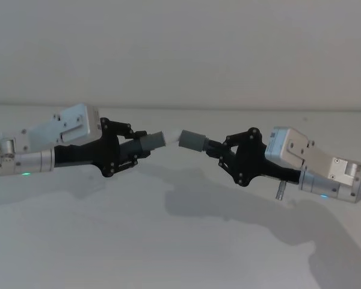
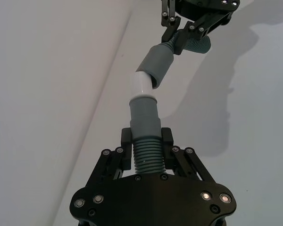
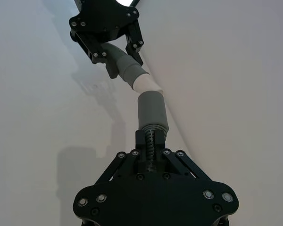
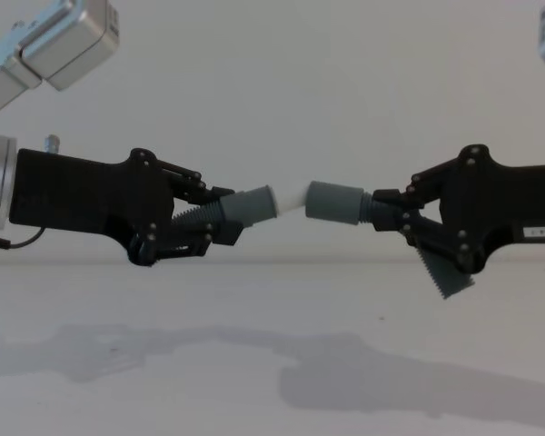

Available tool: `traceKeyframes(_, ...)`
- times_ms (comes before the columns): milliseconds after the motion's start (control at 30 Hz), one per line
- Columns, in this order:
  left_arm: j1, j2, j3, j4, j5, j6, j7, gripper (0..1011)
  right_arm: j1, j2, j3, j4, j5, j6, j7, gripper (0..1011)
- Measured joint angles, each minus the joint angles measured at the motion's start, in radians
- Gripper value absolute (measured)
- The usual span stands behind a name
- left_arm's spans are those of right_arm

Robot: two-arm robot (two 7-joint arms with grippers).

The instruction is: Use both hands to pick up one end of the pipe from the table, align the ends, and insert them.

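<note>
Above the counter (image 4: 272, 381), the left gripper (image 4: 220, 221) clamps the white-tipped pipe end (image 4: 254, 203) and the right gripper (image 4: 389, 211) clamps the socket (image 4: 336, 201); level both axes, then push straight together

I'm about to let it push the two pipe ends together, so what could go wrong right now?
1. The whitish tip meets the socket at an angle, so it may jam on the rim.
2. The left gripper and right gripper both clamp ribbed hose, which could flex or slip when pushed.
</note>
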Motion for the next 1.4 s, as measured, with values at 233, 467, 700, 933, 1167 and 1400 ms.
traceKeyframes(233, 0.0, 0.0, 0.0, 0.0, 0.0, -0.001, 0.0, 349, 0.015, -0.003, -0.009, 0.01, -0.003, 0.004, -0.001, 85)
traceKeyframes(467, 0.0, 0.0, 0.0, 0.0, 0.0, -0.001, 0.0, 349, 0.025, -0.002, -0.015, 0.013, -0.003, 0.005, 0.0, 85)
traceKeyframes(700, 0.0, 0.0, 0.0, 0.0, 0.0, -0.001, 0.0, 349, 0.033, 0.003, -0.022, 0.014, 0.001, -0.002, 0.003, 85)
traceKeyframes(933, 0.0, 0.0, 0.0, 0.0, 0.0, -0.001, 0.0, 349, 0.042, 0.011, -0.031, 0.013, 0.001, -0.011, 0.01, 85)
traceKeyframes(1167, 0.0, 0.0, 0.0, 0.0, 0.0, -0.001, 0.0, 349, 0.052, 0.016, -0.042, 0.009, -0.003, -0.018, 0.017, 85)
traceKeyframes(1400, 0.0, 0.0, 0.0, 0.0, 0.0, 0.0, 0.0, 349, 0.064, 0.015, -0.051, 0.013, -0.01, -0.021, 0.018, 83)
